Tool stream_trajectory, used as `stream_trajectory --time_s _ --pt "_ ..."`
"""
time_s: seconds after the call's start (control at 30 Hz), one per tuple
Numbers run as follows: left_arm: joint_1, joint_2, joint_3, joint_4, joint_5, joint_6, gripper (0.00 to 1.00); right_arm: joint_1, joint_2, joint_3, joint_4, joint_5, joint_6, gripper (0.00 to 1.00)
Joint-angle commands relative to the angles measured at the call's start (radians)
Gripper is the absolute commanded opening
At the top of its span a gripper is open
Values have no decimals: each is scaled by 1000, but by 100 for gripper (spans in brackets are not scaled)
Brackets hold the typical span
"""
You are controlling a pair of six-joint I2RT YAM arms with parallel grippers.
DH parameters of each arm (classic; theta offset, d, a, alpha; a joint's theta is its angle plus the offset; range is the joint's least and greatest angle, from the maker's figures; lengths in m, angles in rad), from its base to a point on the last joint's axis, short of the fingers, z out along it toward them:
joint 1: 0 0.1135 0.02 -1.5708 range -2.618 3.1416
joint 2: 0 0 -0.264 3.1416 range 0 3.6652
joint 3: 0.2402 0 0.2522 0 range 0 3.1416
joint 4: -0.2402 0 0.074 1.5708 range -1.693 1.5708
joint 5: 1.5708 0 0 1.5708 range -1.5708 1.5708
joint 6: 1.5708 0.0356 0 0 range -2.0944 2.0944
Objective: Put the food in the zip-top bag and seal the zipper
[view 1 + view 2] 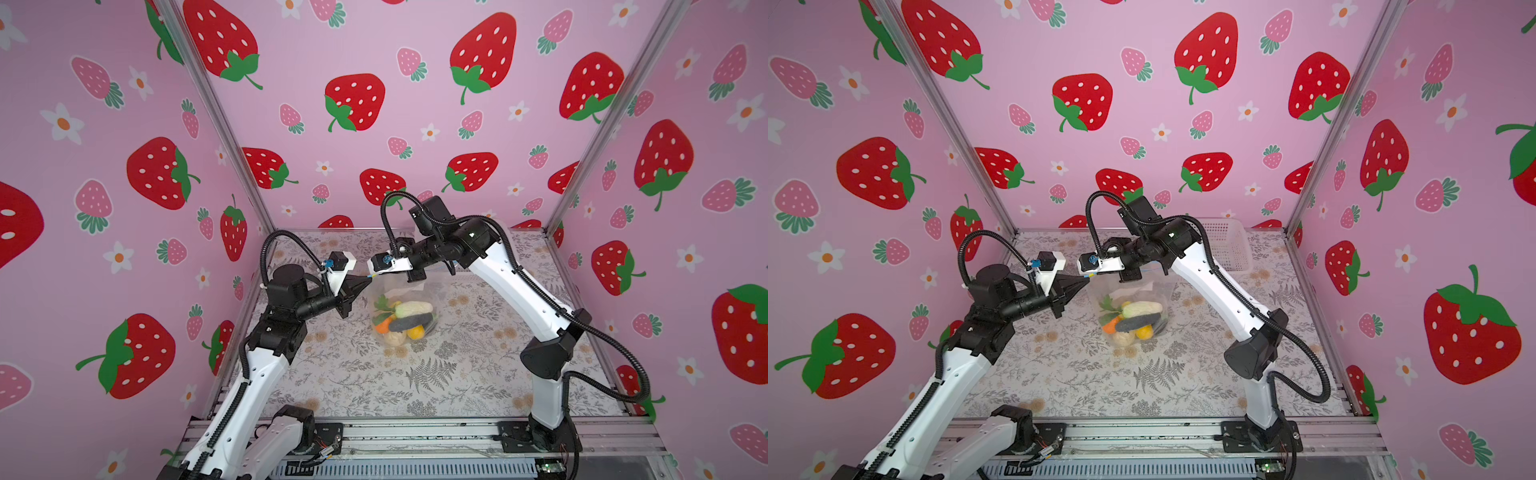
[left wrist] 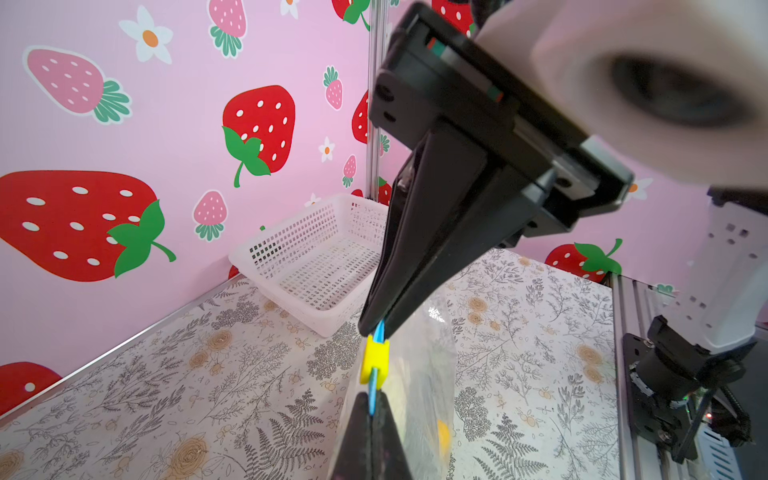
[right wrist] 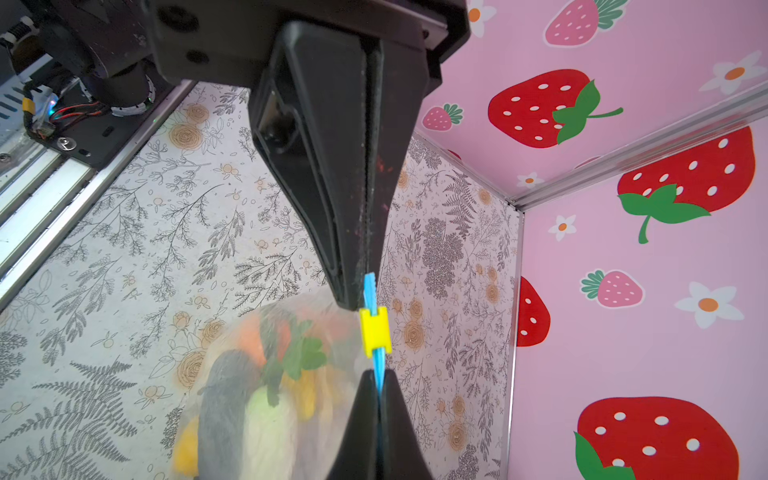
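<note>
Between left end effector [image 2: 372, 405] and right end effector [image 3: 379, 382], both clamped on zipper [image 3: 369, 286]: yellow slider [image 3: 375, 332]. Risk: strip may slip, dropping zip-top bag [image 1: 417, 291] below.

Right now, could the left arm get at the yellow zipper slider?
Probably yes: the left claw is shut on the blue zipper strip right beside the yellow slider, with nothing between them. It must release first; the right claw pinches the strip beyond it.
</note>
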Motion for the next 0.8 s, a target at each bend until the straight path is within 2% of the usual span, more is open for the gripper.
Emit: stream_trajectory --time_s 0.0,0.37,0.43,0.5,0.53,0.77 --pt "-4 0 38 21 4 13 0 -3 13 31 -36 -59 -21 10" --pt "-4 -14 25 40 -6 7 0 -1 23 54 -38 -142 -35 35" --pt "-4 -17 22 41 -5 8 0 0 33 68 -42 -147 -32 36" --pt "-4 -20 22 42 -5 6 0 3 42 77 -45 -145 -30 28" --pt "-4 -21 21 44 -5 5 0 5 49 81 -45 -141 -29 28" --pt "-5 -29 15 45 -3 6 0 6 65 98 -51 -140 -23 35"
